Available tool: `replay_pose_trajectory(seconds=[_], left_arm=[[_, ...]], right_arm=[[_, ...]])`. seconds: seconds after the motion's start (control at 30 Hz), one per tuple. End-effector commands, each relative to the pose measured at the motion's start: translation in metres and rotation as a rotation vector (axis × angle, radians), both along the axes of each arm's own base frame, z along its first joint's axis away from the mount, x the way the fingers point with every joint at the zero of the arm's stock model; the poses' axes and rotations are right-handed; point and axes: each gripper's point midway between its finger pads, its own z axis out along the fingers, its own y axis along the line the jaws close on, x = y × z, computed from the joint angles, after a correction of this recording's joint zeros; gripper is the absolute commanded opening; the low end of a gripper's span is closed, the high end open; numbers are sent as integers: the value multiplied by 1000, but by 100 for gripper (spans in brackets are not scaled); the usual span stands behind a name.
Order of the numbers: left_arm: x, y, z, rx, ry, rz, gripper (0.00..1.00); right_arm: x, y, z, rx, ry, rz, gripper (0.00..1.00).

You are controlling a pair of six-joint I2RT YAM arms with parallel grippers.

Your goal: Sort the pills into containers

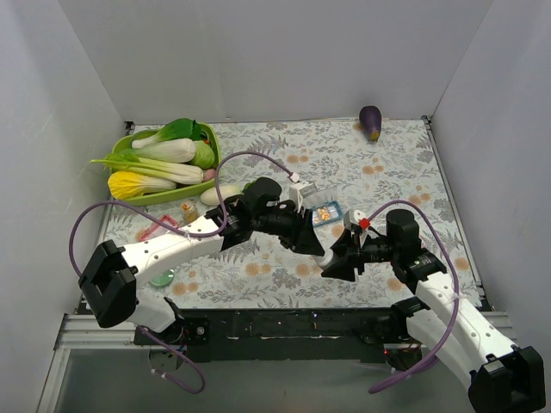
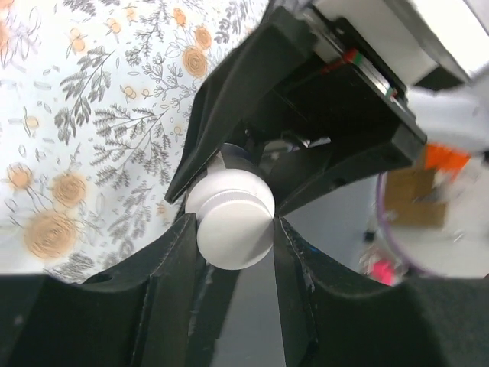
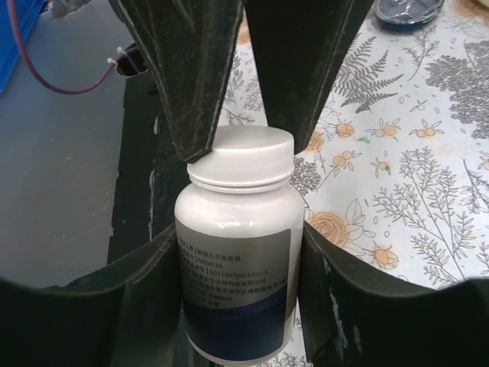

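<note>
Pills are not plainly in view. You can judge that most sit inside the white bottle, which hangs above the table's near middle in the top view, its white cap on. A few orange specks show in the blue-rimmed tray at 12 o'clock from the bottle, too small to call.

Your right gripper is clamped on the bottle's labelled body, one finger on each side. Your left gripper meets it from 10 o'clock and is closed narrowly on the cap. The right wrist view shows its two dark fingers pinching the cap's sides.

So you are at the opening step. The cap has to come off before anything pours, and nearly all the sorting is left.

Outward from there, the green dish lies well apart at 9 o'clock by the near edge, and a red-rimmed tray is at 10 o'clock. A blue-grey dish shows at the top of the right wrist view. Beyond the trays, the green basket of vegetables sits far at 10 o'clock, and an eggplant at 1 o'clock.
</note>
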Motion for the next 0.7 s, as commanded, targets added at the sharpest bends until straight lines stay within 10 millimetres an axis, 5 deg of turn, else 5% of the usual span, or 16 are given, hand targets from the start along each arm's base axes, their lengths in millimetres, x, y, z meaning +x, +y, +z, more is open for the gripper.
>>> replay_pose_trajectory(seconds=[0.0, 0.1, 0.27, 0.47, 0.67], left_arm=[[-48, 18, -19, 27, -238, -420, 13], [-20, 26, -25, 90, -453, -337, 35], [10, 34, 34, -30, -585, -33, 98], [8, 51, 53, -108, -448, 129, 98], [9, 51, 45, -84, -230, 228, 98]], right_arm=[[8, 4, 25, 60, -108, 8, 1], [6, 4, 24, 63, -105, 16, 1], [5, 4, 22, 63, -105, 16, 1], [7, 3, 22, 54, -125, 14, 1], [11, 3, 23, 44, -147, -2, 1]])
